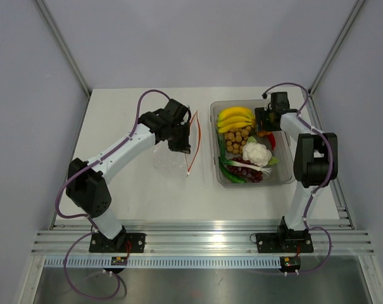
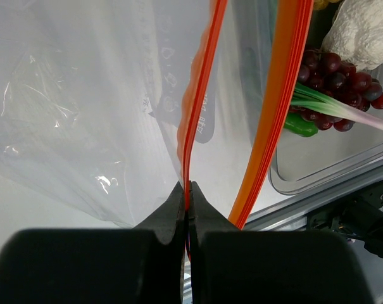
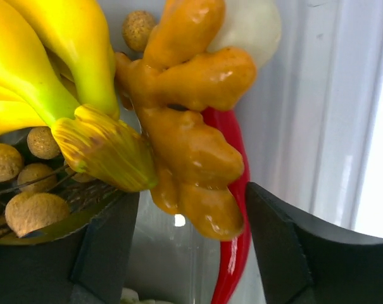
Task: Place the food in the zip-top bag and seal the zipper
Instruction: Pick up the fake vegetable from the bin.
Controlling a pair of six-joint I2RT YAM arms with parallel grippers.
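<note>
The clear zip-top bag [image 1: 169, 155] lies left of the tub, its red zipper [image 1: 192, 136] mouth held open. My left gripper [image 1: 182, 140] is shut on one zipper strip [image 2: 197, 107]; the other strip [image 2: 276, 107] hangs free beside it. The food sits in the clear tub [image 1: 282, 176]: yellow bananas [image 1: 234, 118], brown ball cluster [image 1: 239, 138], white bulb [image 1: 256, 152], dark red grapes [image 1: 247, 171], green vegetables [image 1: 230, 172], red chilli [image 1: 271, 140]. My right gripper [image 1: 264, 124] is open, its jaws either side of an orange knobbly piece [image 3: 191, 133] lying on the chilli [image 3: 232, 209], next to the bananas [image 3: 45, 69].
The tub's right wall [image 3: 318, 107] stands close to my right finger. An aluminium rail [image 1: 197, 237] runs along the table's front edge. Grey walls enclose the table on three sides.
</note>
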